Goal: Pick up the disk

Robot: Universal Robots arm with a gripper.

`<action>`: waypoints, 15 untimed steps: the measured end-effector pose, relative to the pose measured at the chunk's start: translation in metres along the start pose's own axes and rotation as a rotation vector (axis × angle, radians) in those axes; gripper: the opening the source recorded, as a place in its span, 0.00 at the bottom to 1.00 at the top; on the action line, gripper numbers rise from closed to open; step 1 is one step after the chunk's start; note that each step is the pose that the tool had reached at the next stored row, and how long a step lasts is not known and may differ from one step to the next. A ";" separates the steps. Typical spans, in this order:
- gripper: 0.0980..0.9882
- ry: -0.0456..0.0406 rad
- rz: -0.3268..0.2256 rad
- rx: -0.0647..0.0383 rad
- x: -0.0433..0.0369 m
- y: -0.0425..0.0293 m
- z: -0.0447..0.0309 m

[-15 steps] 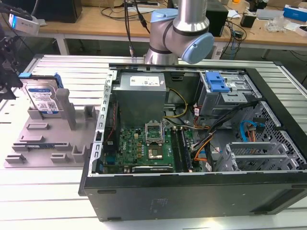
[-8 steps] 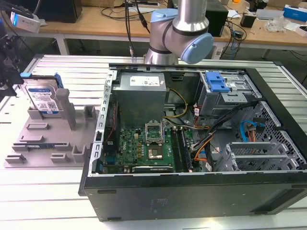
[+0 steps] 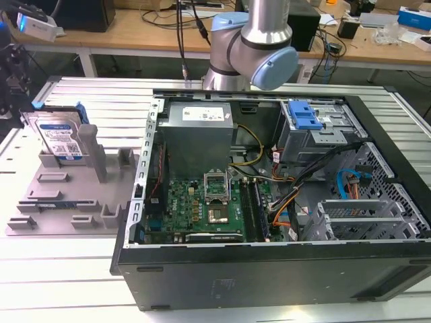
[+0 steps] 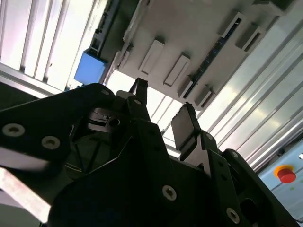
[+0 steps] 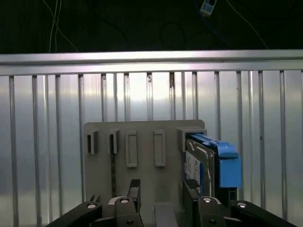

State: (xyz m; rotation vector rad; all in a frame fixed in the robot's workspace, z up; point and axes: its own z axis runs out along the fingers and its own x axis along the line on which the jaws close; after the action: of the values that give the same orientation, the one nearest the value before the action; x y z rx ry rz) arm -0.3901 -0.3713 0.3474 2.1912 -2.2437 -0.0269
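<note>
Gripper [image 5: 162, 184] spread, empty | disk [image 5: 207, 163] upright on edge in grey rack [image 5: 144, 131] | just outside one finger [image 5: 191, 190], not between

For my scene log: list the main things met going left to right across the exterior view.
disk → grey power-supply box → blue drive bracket

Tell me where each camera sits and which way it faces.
Exterior view: off the arm, looking down into the open computer case; the arm shows behind it.
First wrist view: on the wrist, facing the disk standing in the grey holder; the open gripper shows.
Second wrist view: on the wrist, looking past the gripper at the grey holder.
Both wrist views share gripper and grey holder.
</note>
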 end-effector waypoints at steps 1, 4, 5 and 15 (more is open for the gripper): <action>0.43 0.0000 0.000 0.000 -0.0060 0.0001 0.0001; 0.43 0.0000 0.000 0.000 -0.0184 0.0007 0.0002; 0.43 0.0000 0.000 0.000 -0.0274 0.0012 0.0003; 0.43 0.0009 0.000 0.000 -0.0470 0.0094 0.0013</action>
State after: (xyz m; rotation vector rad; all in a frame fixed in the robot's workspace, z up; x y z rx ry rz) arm -0.3984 -0.3241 0.3466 2.1908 -2.2434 -0.0259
